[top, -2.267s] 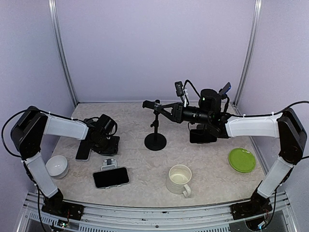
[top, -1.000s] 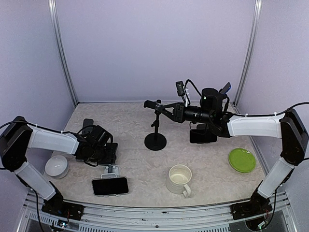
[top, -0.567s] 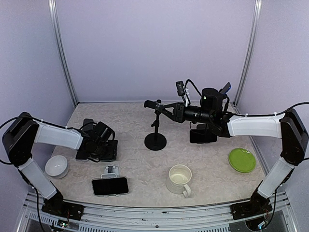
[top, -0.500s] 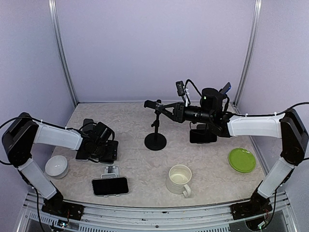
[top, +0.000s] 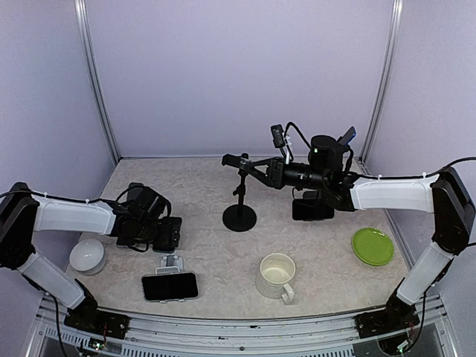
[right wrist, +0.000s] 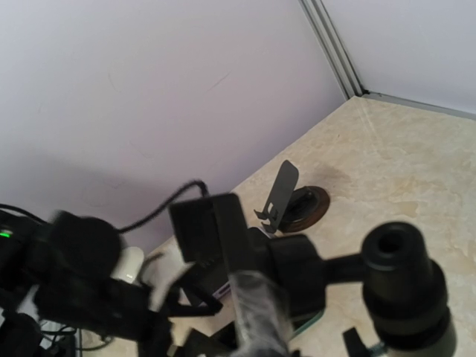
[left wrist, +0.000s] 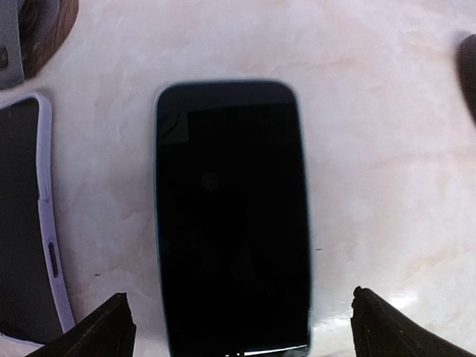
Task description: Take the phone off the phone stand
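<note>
A dark phone (left wrist: 232, 216) lies flat on the table, screen up, free of any holder. My left gripper (left wrist: 249, 331) hangs just above its near end, open, with one fingertip on each side of the phone and neither touching it. In the top view the left gripper (top: 165, 232) hides most of that phone. The phone stand (top: 239, 217), a black post on a round base, stands mid-table with its clamp (right wrist: 216, 230) empty. My right gripper (top: 249, 165) is shut on that clamp head.
A second phone (top: 171, 284) rests on a white holder near the front edge. Next to the dark phone lies a lavender-cased phone (left wrist: 22, 223). There is also a small brown-based stand (right wrist: 301, 201), a white bowl (top: 88, 255), a mug (top: 277, 275) and a green plate (top: 372, 245).
My left gripper has opened wide and let go of the dark phone, which now lies on the table. The right arm has stayed still on the stand's clamp.
</note>
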